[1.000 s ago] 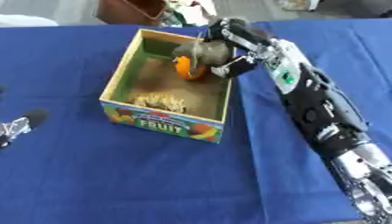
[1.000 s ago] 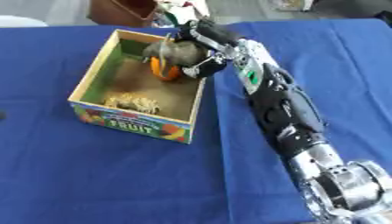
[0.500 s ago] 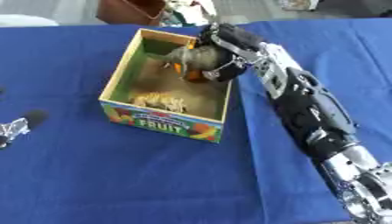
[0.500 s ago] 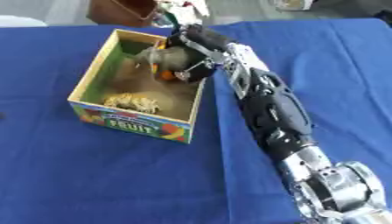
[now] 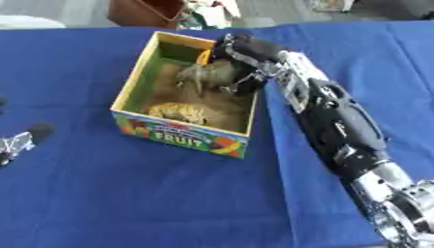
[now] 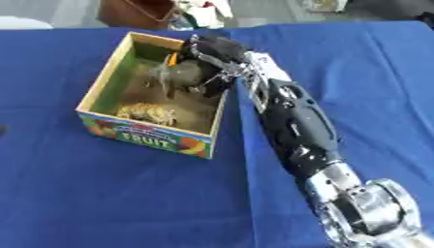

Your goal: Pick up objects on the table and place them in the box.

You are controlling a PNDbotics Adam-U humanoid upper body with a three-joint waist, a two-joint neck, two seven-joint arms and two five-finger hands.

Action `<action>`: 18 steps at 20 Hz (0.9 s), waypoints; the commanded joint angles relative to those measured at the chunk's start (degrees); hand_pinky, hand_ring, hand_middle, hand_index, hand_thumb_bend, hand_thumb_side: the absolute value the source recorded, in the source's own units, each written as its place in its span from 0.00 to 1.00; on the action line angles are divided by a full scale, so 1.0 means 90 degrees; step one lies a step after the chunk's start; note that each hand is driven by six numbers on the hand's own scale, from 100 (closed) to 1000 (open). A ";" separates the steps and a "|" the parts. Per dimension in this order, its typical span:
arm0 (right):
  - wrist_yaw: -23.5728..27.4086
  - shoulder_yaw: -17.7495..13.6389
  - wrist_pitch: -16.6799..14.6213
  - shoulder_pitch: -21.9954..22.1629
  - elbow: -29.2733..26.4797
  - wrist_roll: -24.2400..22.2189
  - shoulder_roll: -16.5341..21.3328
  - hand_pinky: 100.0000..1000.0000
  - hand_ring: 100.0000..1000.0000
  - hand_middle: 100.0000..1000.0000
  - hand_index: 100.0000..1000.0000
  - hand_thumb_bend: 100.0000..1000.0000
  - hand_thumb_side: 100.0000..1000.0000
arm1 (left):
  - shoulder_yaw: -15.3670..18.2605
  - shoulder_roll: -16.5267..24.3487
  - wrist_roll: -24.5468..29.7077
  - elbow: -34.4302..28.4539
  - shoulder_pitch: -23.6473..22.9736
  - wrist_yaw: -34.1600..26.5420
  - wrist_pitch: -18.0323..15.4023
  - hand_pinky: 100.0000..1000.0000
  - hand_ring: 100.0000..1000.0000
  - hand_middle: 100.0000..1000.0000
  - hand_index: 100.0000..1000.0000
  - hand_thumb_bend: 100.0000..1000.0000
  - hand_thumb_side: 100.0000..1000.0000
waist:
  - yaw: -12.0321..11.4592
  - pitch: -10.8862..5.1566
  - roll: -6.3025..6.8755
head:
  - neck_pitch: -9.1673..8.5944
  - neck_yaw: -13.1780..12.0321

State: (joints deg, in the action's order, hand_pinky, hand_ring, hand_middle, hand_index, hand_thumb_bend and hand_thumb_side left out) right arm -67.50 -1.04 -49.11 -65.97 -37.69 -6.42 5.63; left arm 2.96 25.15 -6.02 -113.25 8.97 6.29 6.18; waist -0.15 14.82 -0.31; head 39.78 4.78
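Note:
A cardboard box (image 5: 182, 137) with a "FRUIT" label stands on the blue table. My right hand (image 5: 222, 72) reaches down inside it near the far right wall, with the arm lying across the box's right rim. The fingers (image 6: 179, 75) are blurred and curl around a grey toy animal, and only a sliver of an orange object shows by the far wall. A tan, lumpy object (image 5: 178, 111) lies on the box floor near the front wall. A small part of my left hand (image 5: 15, 144) shows at the left edge, low over the cloth.
The blue cloth (image 5: 127, 193) covers the whole table. A brown container (image 5: 144, 10) and some white things (image 5: 213, 7) stand past the far edge behind the box. A white shape (image 5: 17, 22) sits at the upper left corner.
My right hand has sunk deeper into the box with the grey toy animal, and the orange object is now mostly hidden. The left hand has not moved.

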 commanded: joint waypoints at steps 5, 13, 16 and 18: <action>-0.0261 0.0019 -0.0036 -0.0015 0.0182 -0.0702 -0.0005 0.55 0.68 0.51 0.71 0.00 0.10 | -0.0011 0.0038 0.0058 -0.0063 0.0085 -0.0030 -0.0006 0.57 0.57 0.60 0.73 0.84 0.12 | -0.0012 -0.0081 0.0018 | 0.0028 0.0010; -0.0026 -0.0071 0.0043 0.0023 0.0143 -0.1253 0.0077 0.64 0.85 0.75 0.87 0.10 0.26 | 0.0008 0.0010 0.0066 -0.0052 0.0055 -0.0026 -0.0005 0.57 0.57 0.60 0.73 0.84 0.13 | 0.0017 -0.0083 0.0030 | 0.0054 -0.0039; 0.0107 -0.0112 0.0115 0.0037 0.0072 -0.1274 0.0143 0.70 0.91 0.82 0.91 0.20 0.32 | 0.0017 0.0000 0.0055 -0.0044 0.0037 -0.0026 -0.0003 0.57 0.57 0.60 0.73 0.84 0.13 | 0.0033 -0.0083 0.0029 | 0.0061 -0.0066; 0.0214 -0.0152 0.0184 0.0041 -0.0015 -0.1202 0.0206 0.74 0.95 0.86 0.94 0.28 0.36 | 0.0024 -0.0003 0.0045 -0.0042 0.0024 -0.0034 -0.0004 0.57 0.57 0.60 0.73 0.84 0.13 | 0.0049 -0.0087 0.0027 | 0.0073 -0.0086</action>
State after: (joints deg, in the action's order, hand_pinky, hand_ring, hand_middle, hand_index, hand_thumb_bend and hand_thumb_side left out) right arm -66.18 -2.03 -47.53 -65.29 -37.23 -16.87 5.82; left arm 2.66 24.64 -5.49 -112.92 9.00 6.29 6.19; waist 0.18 14.81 -0.43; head 39.96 4.17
